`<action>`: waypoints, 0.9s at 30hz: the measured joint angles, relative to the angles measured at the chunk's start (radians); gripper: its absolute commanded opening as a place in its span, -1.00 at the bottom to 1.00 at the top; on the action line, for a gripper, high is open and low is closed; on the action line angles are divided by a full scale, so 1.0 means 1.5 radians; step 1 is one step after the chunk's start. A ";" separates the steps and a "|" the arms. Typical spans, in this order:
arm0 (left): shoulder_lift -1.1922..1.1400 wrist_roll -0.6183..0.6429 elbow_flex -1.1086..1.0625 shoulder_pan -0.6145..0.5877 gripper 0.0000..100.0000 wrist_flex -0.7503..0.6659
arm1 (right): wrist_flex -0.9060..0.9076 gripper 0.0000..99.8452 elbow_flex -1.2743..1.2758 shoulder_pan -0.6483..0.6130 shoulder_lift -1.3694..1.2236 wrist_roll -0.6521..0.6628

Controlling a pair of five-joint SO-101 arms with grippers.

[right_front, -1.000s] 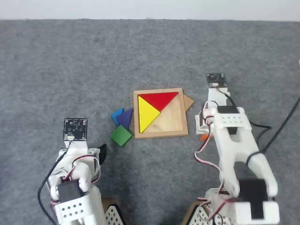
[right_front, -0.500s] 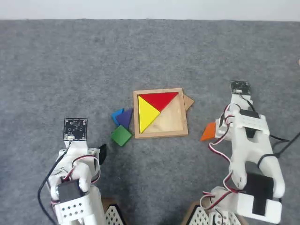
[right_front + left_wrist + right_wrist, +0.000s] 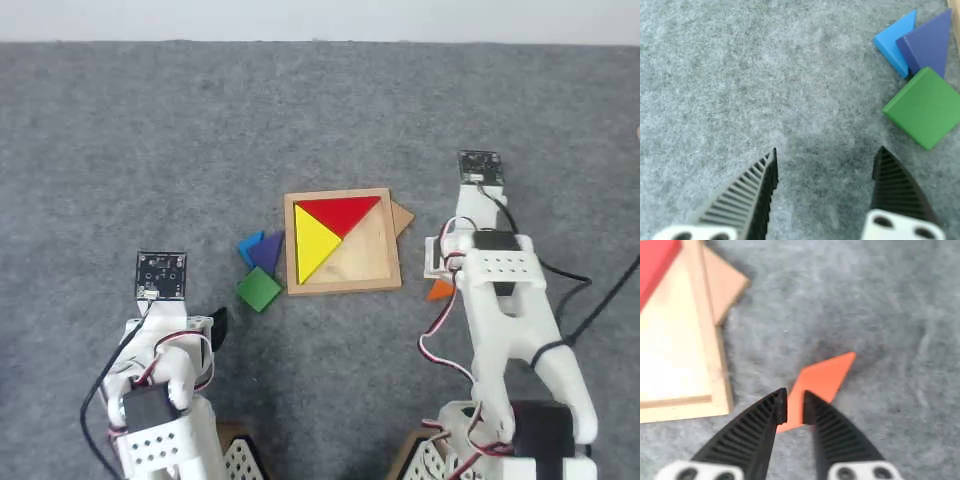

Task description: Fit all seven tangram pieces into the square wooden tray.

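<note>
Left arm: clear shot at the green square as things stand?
Likely yes. The left gripper is open above bare carpet, and nothing lies between it and the green square. The purple triangle crowds one corner of it.

Item: two arms, left arm (image 3: 155, 365) and right arm (image 3: 505, 310), both wearing white printed shells. Black servo blocks (image 3: 150, 405) are sitting in the joints. Red, black and white cables (image 3: 430, 335) are looping alongside. Small black circuit boards (image 3: 161, 275) are capping each wrist. Fingers (image 3: 757, 192) are showing black, ribbed and pointed, on white mounts (image 3: 900, 232) with screw holes.
</note>
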State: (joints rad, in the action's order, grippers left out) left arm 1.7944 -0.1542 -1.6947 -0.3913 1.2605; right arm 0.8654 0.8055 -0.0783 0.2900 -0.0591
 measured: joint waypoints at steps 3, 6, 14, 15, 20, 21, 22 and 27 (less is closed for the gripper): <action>0.000 0.000 0.000 0.000 -0.40 0.000 | 0.000 -0.73 0.000 -0.005 -0.012 -0.004; 0.000 0.000 0.000 0.000 -0.40 0.000 | 0.000 -0.80 0.000 -0.002 -0.064 0.008; 0.000 0.000 0.000 0.000 -0.40 0.000 | 0.031 -0.82 -0.057 0.059 -0.153 0.041; 0.000 0.000 0.000 0.000 -0.40 0.000 | 0.034 -0.82 -0.058 0.066 -0.155 0.042; 0.000 0.000 0.000 0.000 -0.40 0.000 | 0.047 -0.82 -0.058 0.104 -0.161 0.043; 0.000 0.000 0.000 0.000 -0.40 0.000 | 0.049 -0.82 -0.055 0.107 -0.165 0.043; 0.000 0.000 0.000 0.000 -0.40 0.000 | 0.049 -0.82 -0.055 0.107 -0.167 0.046; 0.000 0.000 0.000 0.000 -0.40 0.000 | 0.050 -0.82 -0.055 0.106 -0.167 0.053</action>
State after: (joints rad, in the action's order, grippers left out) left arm 1.7944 -0.1542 -1.6947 -0.3913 1.2605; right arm 0.9406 0.7227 0.0813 0.0399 0.0207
